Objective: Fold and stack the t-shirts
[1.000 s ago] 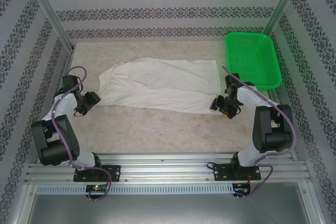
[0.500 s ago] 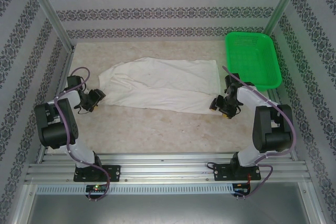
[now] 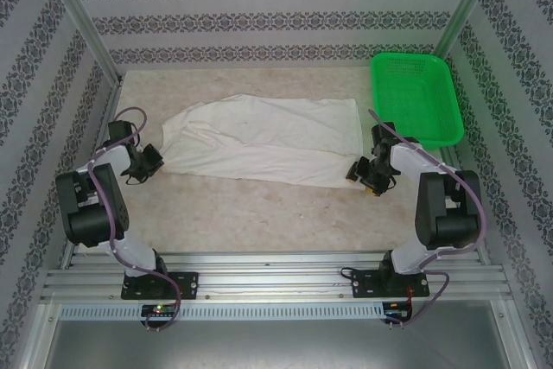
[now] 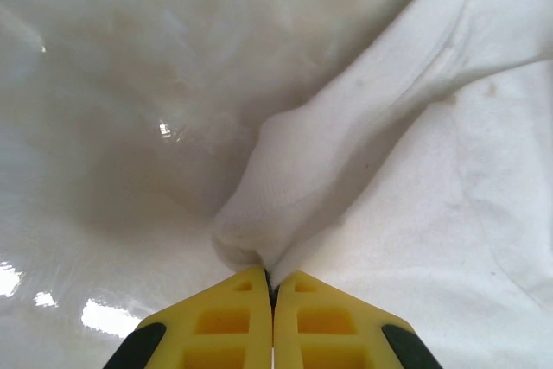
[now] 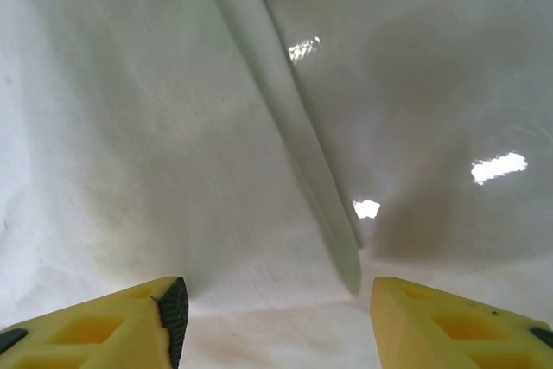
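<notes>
A white t-shirt (image 3: 268, 140) lies folded lengthwise across the middle of the table. My left gripper (image 3: 155, 162) is at its left end, shut on a pinched bunch of the t-shirt's edge (image 4: 268, 205); the yellow fingers (image 4: 233, 317) meet with cloth between the tips. My right gripper (image 3: 356, 172) stands open at the shirt's near right corner. In the right wrist view the t-shirt's hem (image 5: 294, 127) runs between the spread fingertips (image 5: 130, 317), and the corner lies on the table just ahead of them, not gripped.
A green mesh basket (image 3: 415, 97) stands at the back right of the table, close behind the right arm. Patterned walls close in the left, back and right sides. Bare tabletop (image 3: 259, 213) lies between the shirt and the arm bases.
My left gripper moved in to the shirt's left end and shut on the cloth edge. The right gripper has stayed open at the near right corner.
</notes>
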Available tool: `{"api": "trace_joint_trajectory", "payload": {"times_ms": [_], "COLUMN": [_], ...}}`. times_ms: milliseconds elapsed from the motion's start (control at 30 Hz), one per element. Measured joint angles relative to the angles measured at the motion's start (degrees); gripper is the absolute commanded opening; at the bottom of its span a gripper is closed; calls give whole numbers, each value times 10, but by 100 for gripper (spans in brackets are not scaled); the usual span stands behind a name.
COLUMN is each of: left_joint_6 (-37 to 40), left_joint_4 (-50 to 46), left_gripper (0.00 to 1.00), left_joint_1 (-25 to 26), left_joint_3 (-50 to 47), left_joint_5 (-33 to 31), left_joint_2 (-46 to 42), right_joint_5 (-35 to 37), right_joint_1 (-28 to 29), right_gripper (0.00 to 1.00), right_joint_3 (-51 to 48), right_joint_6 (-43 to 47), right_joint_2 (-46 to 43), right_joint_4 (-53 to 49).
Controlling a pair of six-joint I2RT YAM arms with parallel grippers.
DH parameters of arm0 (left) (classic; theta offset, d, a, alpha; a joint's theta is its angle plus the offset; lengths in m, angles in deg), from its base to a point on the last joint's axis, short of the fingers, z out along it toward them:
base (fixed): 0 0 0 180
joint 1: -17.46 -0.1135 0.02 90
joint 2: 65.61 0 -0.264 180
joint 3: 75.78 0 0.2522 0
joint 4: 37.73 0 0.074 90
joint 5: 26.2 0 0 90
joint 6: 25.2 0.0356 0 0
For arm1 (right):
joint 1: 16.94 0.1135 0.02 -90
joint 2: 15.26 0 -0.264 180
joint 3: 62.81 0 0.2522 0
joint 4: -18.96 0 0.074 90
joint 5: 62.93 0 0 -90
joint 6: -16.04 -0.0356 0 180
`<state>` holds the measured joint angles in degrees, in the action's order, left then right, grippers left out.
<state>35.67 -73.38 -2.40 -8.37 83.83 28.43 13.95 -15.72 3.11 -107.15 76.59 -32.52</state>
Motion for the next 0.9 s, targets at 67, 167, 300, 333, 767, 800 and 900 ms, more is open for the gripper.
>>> {"api": "trace_joint_trajectory", "payload": {"times_ms": [67,167,300,333,767,800,900], "left_joint_6": [0,2,4,4,11,11,10], "left_joint_4": [-2,-6,-15,-17,-87,-93,-111], "left_gripper": [3,3,2,2,1,1,1], "left_joint_1": [0,-1,-2,-3,-31,-35,-43], "left_joint_3": [-9,-23,-39,-42,-99,-106,-130], "left_joint_5": [-5,-10,-14,-15,-38,-42,-52], "left_joint_2": [-23,-47,-64,-67,-175,-184,-202], "right_joint_5": [-3,-1,6,8,42,43,45], "right_joint_1": [0,0,-4,-4,-4,-4,-4], "right_gripper": [51,35,13,8,0,0,0], "right_joint_3": [-3,-4,-4,-4,-31,-34,-45], "right_joint_6": [-11,-22,-26,-26,-6,-4,2], "right_joint_2": [11,24,26,26,-47,-54,-71], "right_joint_4": [12,20,22,24,-2,-6,-16]}}
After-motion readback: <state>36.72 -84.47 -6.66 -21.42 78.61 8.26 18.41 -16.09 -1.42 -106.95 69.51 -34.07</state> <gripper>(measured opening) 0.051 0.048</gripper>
